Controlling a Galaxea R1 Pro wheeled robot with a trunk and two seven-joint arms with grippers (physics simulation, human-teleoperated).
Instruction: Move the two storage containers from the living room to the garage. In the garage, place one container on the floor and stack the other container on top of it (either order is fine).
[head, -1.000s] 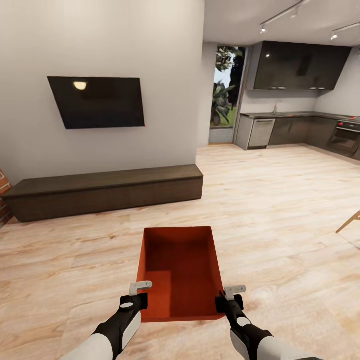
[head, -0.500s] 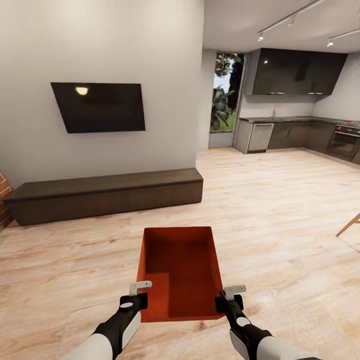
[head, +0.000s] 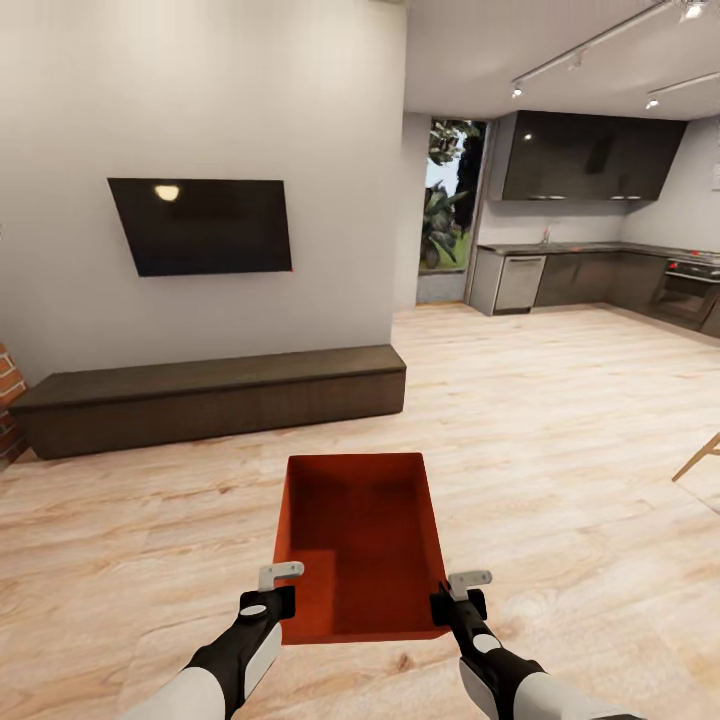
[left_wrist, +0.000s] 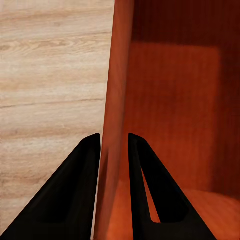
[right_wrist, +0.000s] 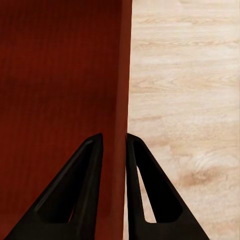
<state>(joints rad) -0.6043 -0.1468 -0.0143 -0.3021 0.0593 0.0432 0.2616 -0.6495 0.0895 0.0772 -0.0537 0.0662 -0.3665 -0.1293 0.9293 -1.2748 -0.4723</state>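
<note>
an orange-red storage container (head: 362, 545) is being held up in front of the robot, above the pale wood-plank floor (head: 560, 430) of the living room, its open top facing up and its long side running away from the camera. the left tool (head: 271, 595) is gripping the container's left wall at the near corner, and the right tool (head: 461, 598) is gripping the right wall at the opposite near corner.

in the left wrist view the left tool (left_wrist: 114, 145) is clenched on the thin wall (left_wrist: 116, 100), one black finger (left_wrist: 80, 180) sitting outside over the floor and the other inside the bin, both pressing against the wall. in the right wrist view the right tool (right_wrist: 114, 145) is doing the same on its wall (right_wrist: 124, 75), with one finger (right_wrist: 145, 190) outside and the other inside against the red interior.

the container is sitting level between the two arms, and its inside is showing only bare smooth walls and bottom.

ahead and to the left, a long low dark-brown cabinet (head: 215, 395) is standing against a white wall, with a black tv (head: 203, 225) hanging above it. a bit of brick fireplace (head: 8, 400) is showing at the far left edge. farther back on the right, a kitchen with grey cabinets (head: 590, 160) is opening off the same plank floor, beside a tall window (head: 446, 205) with greenery behind it. a slanted wooden leg (head: 697, 458) is poking in at the right edge.
</note>
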